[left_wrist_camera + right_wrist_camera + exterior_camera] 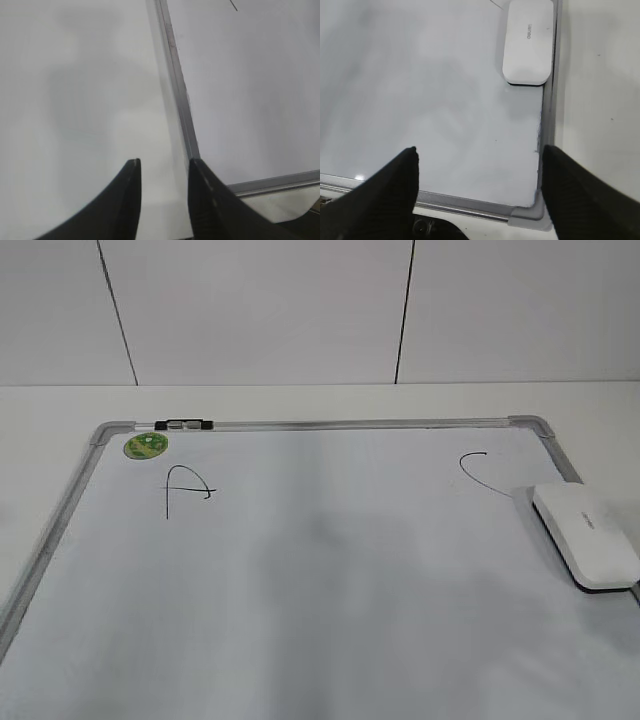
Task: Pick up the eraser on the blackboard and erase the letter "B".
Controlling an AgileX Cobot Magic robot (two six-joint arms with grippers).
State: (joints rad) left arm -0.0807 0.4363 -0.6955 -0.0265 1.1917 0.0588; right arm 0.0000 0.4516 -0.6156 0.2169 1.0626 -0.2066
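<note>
In the exterior view we find the eraser (586, 536) lying flat on the blackboard (330, 600), at its right edge and just beside the grey frame, white on top with a thin dark underside showing along its near edge. No hand appears in this view. We note the letter "A" (185, 490) at the upper left, the letter "C" (483, 472) at the upper right just beside the eraser's far end, a round green sticker (146, 445) in the top left corner and a black-and-silver clip (185, 424) on the top frame. We see no "B" between the two letters. The board lies on a white table (300, 400).

In the left wrist view we record the left hand (163, 167) narrowly parted and empty, over the table (75, 100) just beside the board's left frame (180, 95). The eraser is not in this view.

In the right wrist view we record the right hand (477, 152) spread wide and empty, over the near right corner of the board (420, 90). The eraser (528, 41) lies well apart from it, farther along the right frame, with nothing between; small grey lettering shows on its smooth top
</note>
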